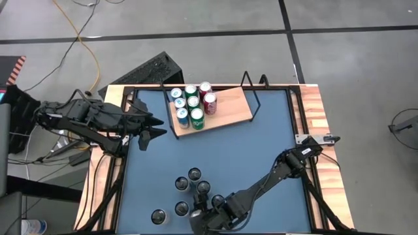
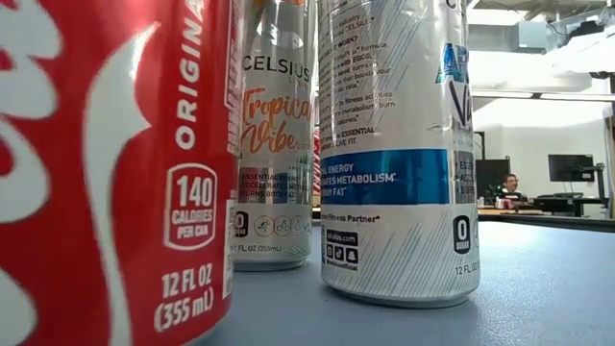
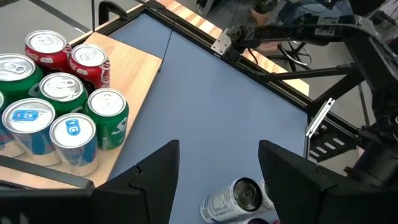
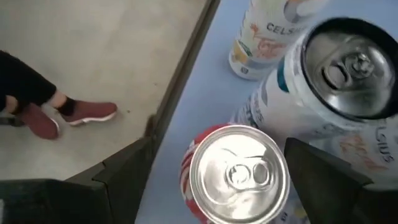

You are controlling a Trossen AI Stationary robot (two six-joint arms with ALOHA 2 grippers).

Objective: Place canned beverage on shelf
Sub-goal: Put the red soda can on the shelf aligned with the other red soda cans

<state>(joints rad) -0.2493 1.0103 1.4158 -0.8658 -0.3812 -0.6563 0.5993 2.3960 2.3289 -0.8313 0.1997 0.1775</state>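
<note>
Right gripper (image 4: pixel 217 180) spread wide, one finger either side of the red can (image 4: pixel 233 174) directly beneath, we judge for grasping. Shelf (image 1: pixel 225 108) well beyond it, eight cans aboard. Left gripper (image 1: pixel 151 128) parted, empty, beside shelf.

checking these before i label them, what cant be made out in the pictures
- Low view: the red can fills the near side, cut off by the edges, hiding the shelf and both arms.
- High view: the right claw sits over the loose cans at the table's near edge; whether it touches one is too small to tell.
- Right wrist view: the white can is cut off by the edge.
- Left wrist view: the shelf runs off the edge.
</note>
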